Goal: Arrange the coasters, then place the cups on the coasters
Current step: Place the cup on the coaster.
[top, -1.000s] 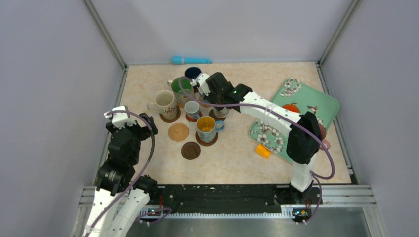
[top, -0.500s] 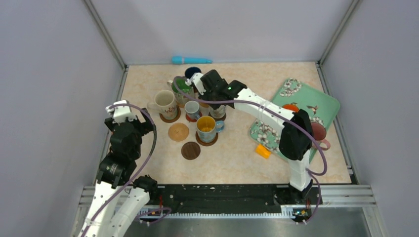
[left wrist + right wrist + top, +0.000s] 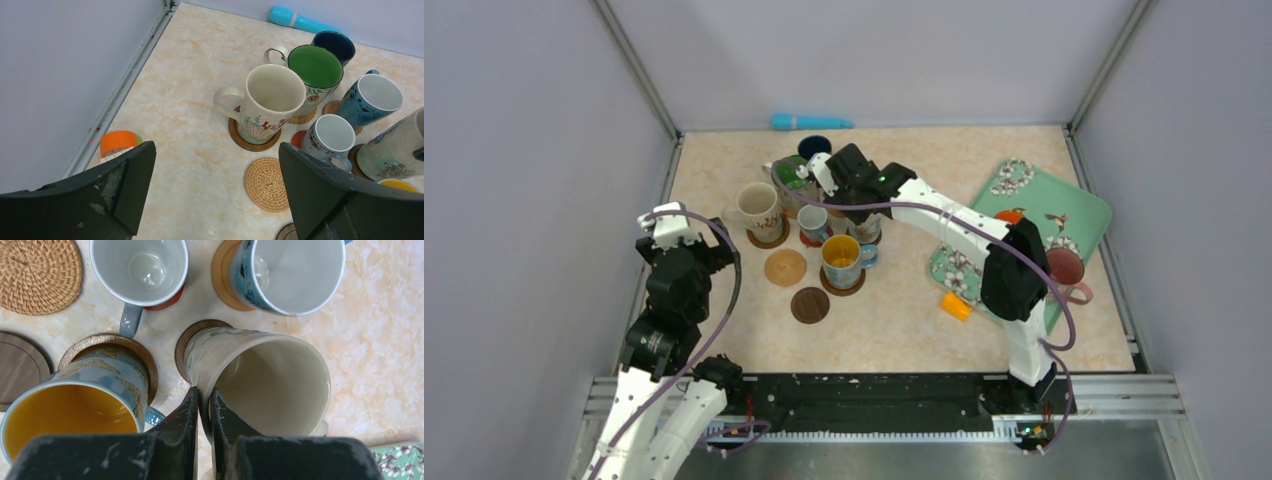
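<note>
Two hands, right hand (image 3: 203, 395) clamped on cream cup (image 3: 270, 385) rim, shifted left since earlier, left hand (image 3: 215, 155) apart.

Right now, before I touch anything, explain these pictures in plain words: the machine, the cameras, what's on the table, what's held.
Two robot arms are bolted at the near edge of the table. One picture looks down from above; the other two come from a camera on each wrist. Mugs stand on round coasters, among them a green-lined mug. A woven coaster and a dark wooden coaster are bare. A floral tray holds a pink mug. The left gripper is open and empty. The right gripper pinches the rim of a tall cream mug.
</note>
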### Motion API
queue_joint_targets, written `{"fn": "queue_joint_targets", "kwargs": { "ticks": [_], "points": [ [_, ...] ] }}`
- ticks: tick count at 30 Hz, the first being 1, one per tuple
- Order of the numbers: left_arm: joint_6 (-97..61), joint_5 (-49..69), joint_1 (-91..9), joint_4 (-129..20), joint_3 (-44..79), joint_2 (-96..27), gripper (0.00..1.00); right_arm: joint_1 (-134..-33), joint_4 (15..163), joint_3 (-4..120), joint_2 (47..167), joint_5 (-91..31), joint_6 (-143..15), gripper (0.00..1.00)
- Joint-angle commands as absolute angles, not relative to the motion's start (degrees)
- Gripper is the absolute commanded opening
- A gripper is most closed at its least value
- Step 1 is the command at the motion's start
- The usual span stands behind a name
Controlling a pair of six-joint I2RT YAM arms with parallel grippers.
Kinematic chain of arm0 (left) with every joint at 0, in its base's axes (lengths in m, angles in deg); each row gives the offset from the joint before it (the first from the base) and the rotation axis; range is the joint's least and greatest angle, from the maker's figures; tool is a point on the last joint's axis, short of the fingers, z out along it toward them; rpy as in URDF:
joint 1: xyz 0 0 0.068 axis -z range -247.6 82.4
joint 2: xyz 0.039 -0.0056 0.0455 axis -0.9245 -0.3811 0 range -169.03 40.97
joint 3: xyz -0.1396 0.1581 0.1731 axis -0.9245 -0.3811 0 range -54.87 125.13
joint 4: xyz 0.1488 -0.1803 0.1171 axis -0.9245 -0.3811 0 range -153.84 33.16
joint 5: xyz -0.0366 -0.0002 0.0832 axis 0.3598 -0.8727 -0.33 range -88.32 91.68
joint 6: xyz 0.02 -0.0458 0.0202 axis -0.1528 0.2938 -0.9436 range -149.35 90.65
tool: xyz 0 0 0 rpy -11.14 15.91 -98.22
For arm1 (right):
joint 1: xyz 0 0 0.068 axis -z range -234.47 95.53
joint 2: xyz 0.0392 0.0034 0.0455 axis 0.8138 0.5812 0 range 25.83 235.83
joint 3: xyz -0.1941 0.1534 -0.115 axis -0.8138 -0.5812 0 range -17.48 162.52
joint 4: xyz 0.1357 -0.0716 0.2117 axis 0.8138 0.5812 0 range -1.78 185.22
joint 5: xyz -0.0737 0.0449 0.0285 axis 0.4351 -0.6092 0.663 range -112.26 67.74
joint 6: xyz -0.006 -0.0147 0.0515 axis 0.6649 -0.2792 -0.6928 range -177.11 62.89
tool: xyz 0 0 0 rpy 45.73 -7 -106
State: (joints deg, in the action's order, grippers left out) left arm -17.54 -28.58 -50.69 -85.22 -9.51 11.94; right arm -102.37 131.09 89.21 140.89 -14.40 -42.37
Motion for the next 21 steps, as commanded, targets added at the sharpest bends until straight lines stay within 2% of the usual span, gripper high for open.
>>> {"fn": "queue_joint_targets", "kwargs": {
  "ticks": [1,21],
  "points": [
    [-18.11,-28.06,-50.9,-82.2,-10.23,12.47,0.98,-103.4,126.89,94.51,140.4,-12.53,-40.1,0.0],
    [-18.36,-27.94,-50.9,-81.77,-10.4,12.39,0.98,-104.8,129.69,96.9,141.88,-9.42,-38.56,0.0]
  ]
}}
